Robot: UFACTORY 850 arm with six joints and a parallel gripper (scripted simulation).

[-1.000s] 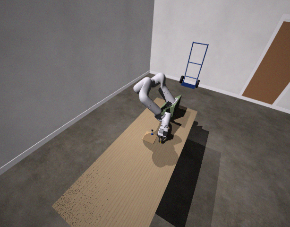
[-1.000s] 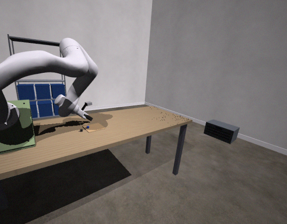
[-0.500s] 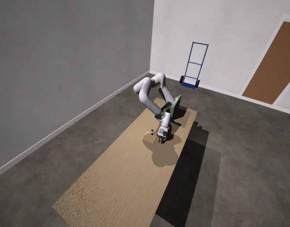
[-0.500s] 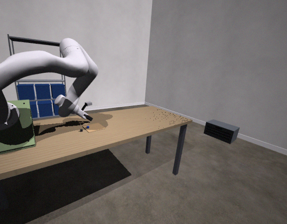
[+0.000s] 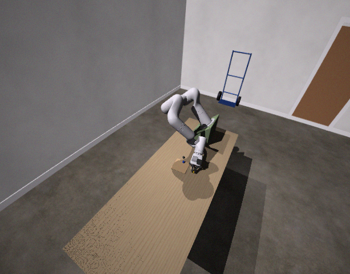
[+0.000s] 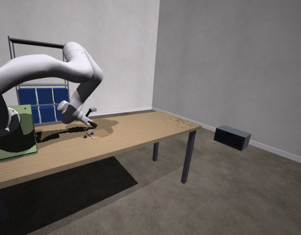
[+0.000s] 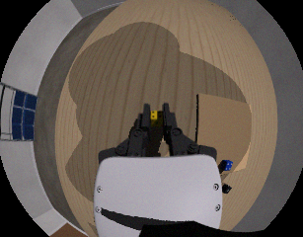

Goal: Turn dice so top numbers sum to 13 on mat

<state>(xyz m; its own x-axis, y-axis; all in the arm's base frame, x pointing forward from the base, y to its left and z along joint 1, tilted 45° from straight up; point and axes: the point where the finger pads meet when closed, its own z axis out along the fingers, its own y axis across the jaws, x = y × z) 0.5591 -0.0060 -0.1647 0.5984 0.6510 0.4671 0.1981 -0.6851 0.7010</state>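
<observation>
My gripper (image 5: 194, 170) (image 6: 95, 126) (image 7: 156, 111) is shut on the yellow die (image 7: 154, 116) (image 5: 194, 172), whose visible faces are partly lit and partly dark. It holds the die low beside the mat (image 5: 179, 167) (image 6: 102, 132) (image 7: 222, 120); I cannot tell the exact height. The mat is thin, light brown and flat on the table. The blue die (image 5: 183, 161) (image 6: 91, 133) (image 7: 227, 165) sits on the mat near its edge on the robot base's side. The black die (image 5: 183, 157) (image 6: 85, 136) (image 7: 226, 188) lies on the table just off that edge. Their top numbers are too small to read.
The wooden table (image 5: 157, 203) (image 6: 140, 131) (image 7: 141, 54) carries the green base mount (image 5: 212, 129) (image 6: 31, 131) of the arm. The arm's shadow covers the table around the gripper and most of the mat. Small dark specks (image 5: 92, 233) (image 6: 182, 122) are scattered at the table's far end from the base.
</observation>
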